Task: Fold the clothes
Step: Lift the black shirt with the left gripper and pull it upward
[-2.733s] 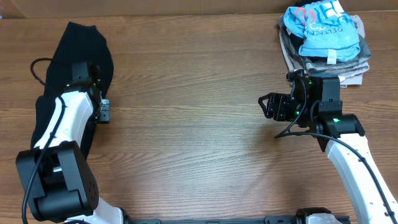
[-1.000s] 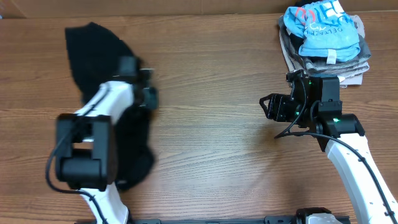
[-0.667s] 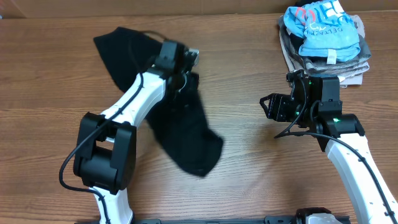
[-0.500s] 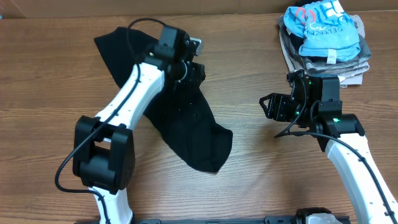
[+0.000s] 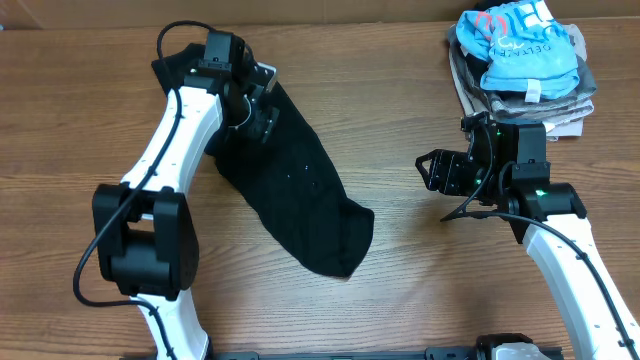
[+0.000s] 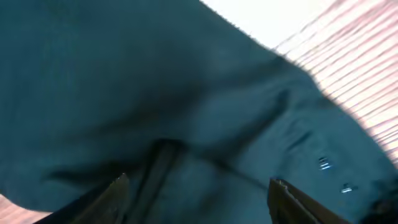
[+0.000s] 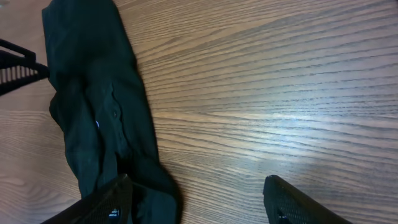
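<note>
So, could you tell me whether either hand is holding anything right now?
Nothing: the left hand is open over the black garment, the right hand open too.

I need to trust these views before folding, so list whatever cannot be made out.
Upper end of the black garment: overhead, the left arm covers it.
Whether the left fingers touch fabric: left wrist view is blurred.
Garment's lower end: right wrist view, cut by the bottom edge.
Grey stack: overhead, light-blue shirt mostly covers it.

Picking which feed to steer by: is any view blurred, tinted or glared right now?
Overhead: sharp, even light, black garment clearly outlined. Left wrist: blurred, garment fills it with a teal cast, upper right corner washed out. Right wrist: sharp, mild sheen on the table.
</note>
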`<act>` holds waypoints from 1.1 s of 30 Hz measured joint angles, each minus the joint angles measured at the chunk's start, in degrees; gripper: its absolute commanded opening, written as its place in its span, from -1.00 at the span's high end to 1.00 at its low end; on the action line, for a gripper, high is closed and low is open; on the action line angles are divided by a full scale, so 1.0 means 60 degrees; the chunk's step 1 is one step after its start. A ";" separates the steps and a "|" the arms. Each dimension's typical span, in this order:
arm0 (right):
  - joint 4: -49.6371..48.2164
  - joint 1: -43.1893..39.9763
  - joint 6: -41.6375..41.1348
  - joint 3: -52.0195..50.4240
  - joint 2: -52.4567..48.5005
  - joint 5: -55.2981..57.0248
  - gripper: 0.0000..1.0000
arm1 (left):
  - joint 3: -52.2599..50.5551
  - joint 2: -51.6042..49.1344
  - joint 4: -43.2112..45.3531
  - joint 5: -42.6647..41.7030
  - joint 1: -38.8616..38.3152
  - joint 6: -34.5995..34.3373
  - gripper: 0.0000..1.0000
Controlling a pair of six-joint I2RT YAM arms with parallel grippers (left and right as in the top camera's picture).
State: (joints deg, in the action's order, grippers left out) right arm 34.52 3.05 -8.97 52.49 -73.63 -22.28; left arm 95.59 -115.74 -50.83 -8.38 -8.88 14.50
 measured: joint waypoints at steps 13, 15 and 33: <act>0.0011 0.0000 -0.0007 0.0000 0.0000 0.0040 -0.42 | -0.0015 -0.1395 -0.0678 0.0168 0.0058 -0.2222 -0.18; 0.0011 0.0000 -0.0004 0.0000 0.0000 0.0040 -0.42 | -0.0015 -0.1453 -0.0674 0.0193 0.0058 -0.2510 0.01; 0.0018 0.0000 -0.0004 0.0000 0.0000 0.0044 -0.41 | 0.0798 -0.1501 -0.1821 0.0233 0.0321 -0.3151 0.92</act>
State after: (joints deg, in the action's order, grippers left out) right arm 34.63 3.05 -8.99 52.49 -73.63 -22.02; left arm 100.38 -124.75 -61.76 -6.98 -6.96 -4.40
